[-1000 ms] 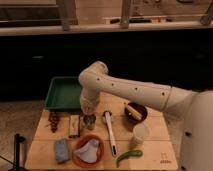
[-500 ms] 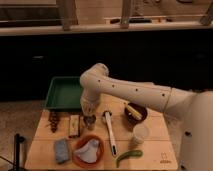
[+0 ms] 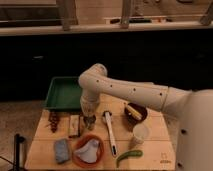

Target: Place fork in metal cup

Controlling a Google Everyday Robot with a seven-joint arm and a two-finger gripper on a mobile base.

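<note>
My gripper [image 3: 89, 114] hangs straight down from the white arm over the wooden table [image 3: 155, 152], just in front of the green tray. Directly under it stands the small grey metal cup [image 3: 91, 122], mostly covered by the gripper. I cannot make out the fork; it may be hidden by the gripper or down in the cup. The taller whitish cup [image 3: 140, 134] stands apart on the right side of the table.
A green tray [image 3: 61, 92] lies at the back left. Around the cup are a dark red item [image 3: 53, 120], a brown bar [image 3: 74, 125], a grey-blue sponge [image 3: 62, 150], an orange bowl holding a white cloth [image 3: 89, 150], a long white utensil [image 3: 110, 132], a green pepper [image 3: 129, 156] and a dark bowl with something yellow [image 3: 135, 111].
The gripper has sunk slightly toward the metal cup. Nothing else on the table has moved.
</note>
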